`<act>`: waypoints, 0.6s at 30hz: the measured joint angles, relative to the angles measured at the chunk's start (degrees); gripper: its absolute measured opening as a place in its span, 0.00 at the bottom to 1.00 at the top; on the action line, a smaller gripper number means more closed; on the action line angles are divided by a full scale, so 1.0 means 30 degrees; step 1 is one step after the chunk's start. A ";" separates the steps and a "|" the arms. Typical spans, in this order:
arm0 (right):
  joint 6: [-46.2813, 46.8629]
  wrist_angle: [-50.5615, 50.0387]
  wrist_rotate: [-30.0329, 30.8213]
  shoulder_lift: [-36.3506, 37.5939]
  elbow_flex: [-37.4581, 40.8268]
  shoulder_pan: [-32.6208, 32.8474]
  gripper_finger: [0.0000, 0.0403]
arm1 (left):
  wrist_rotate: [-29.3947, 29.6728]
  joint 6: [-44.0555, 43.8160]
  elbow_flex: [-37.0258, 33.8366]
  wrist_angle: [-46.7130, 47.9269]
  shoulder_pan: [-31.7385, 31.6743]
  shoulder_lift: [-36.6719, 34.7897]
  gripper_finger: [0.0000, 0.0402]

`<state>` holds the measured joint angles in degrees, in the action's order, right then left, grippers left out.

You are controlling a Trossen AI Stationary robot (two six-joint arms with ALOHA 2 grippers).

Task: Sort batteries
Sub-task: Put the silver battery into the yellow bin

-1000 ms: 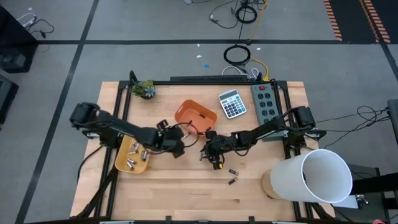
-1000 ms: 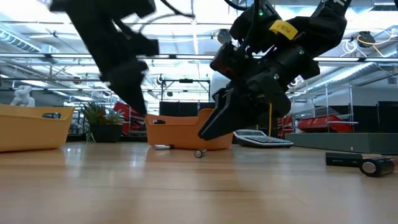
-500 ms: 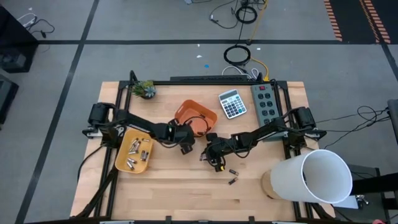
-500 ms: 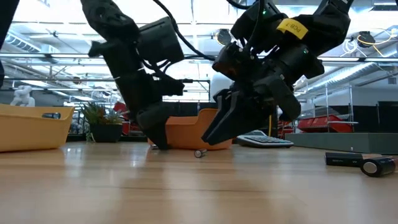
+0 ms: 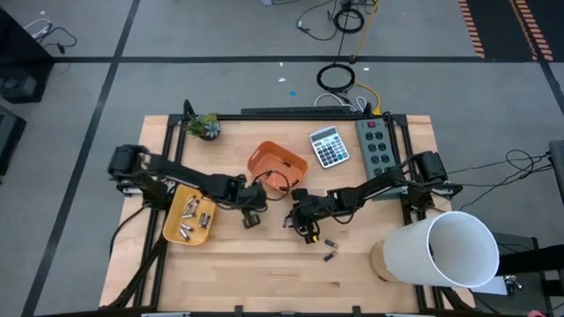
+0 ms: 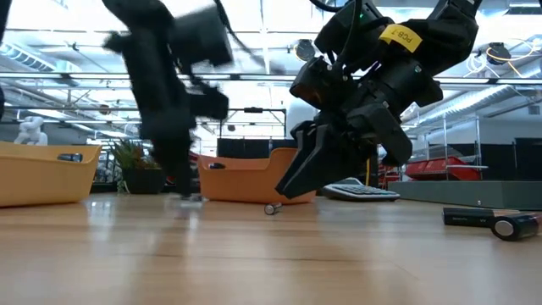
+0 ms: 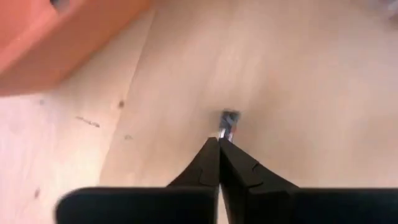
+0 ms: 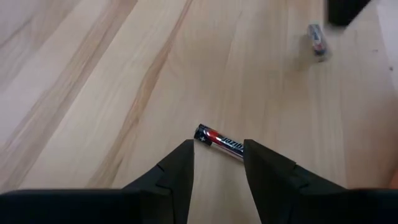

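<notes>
My left gripper (image 7: pixel 219 142) is shut, with a small battery (image 7: pixel 229 122) at its tips, between the yellow tray (image 5: pixel 174 231) and the orange tray (image 5: pixel 276 163). It is blurred in the low view (image 6: pixel 188 191). My right gripper (image 8: pixel 217 152) stands open just above the table, near the middle of the table (image 5: pixel 304 231). A dark battery (image 8: pixel 219 142) with a red band lies flat just ahead of its fingertips, untouched. Several silvery batteries (image 5: pixel 196 220) lie in the yellow tray. Two more batteries (image 5: pixel 329 250) lie on the wood to the right. My left gripper holds nothing between its two fingertips. The fingers slant steeply down from above. The battery is just beyond the tips; whether it is clear of the table, I cannot tell.
A calculator (image 5: pixel 329 146) and a grey power strip (image 5: pixel 376 145) lie at the far right. A small plant (image 5: pixel 205 126) stands at the far left corner. A big white cylinder (image 5: pixel 441 251) fills the near right corner. One more battery (image 6: pixel 271 208) lies before the orange tray.
My left gripper has come down from a raised place onto the wood in front of the orange tray, then gone toward the table's left edge. The battery that lay there has left its spot and now shows under the gripper.
</notes>
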<state>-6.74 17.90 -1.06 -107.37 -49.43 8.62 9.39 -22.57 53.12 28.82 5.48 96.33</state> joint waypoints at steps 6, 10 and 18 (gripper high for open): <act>0.0102 -0.0004 0.0000 0.0000 0.0007 0.0000 0.32 | -0.0130 -0.3422 0.1066 0.5881 0.2060 -0.4588 0.00; 0.0039 0.0125 -0.0013 0.0000 0.0011 0.0000 0.32 | 0.0797 -0.6421 0.1122 0.9334 0.3681 -0.6733 0.00; 0.1045 0.2413 0.1824 0.0000 0.0015 -0.0001 0.32 | 0.3549 -0.6506 0.1137 0.7029 0.5908 -0.6235 0.09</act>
<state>-3.61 25.14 4.41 -107.37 -49.39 8.62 20.03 -42.09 56.53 49.91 23.20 77.63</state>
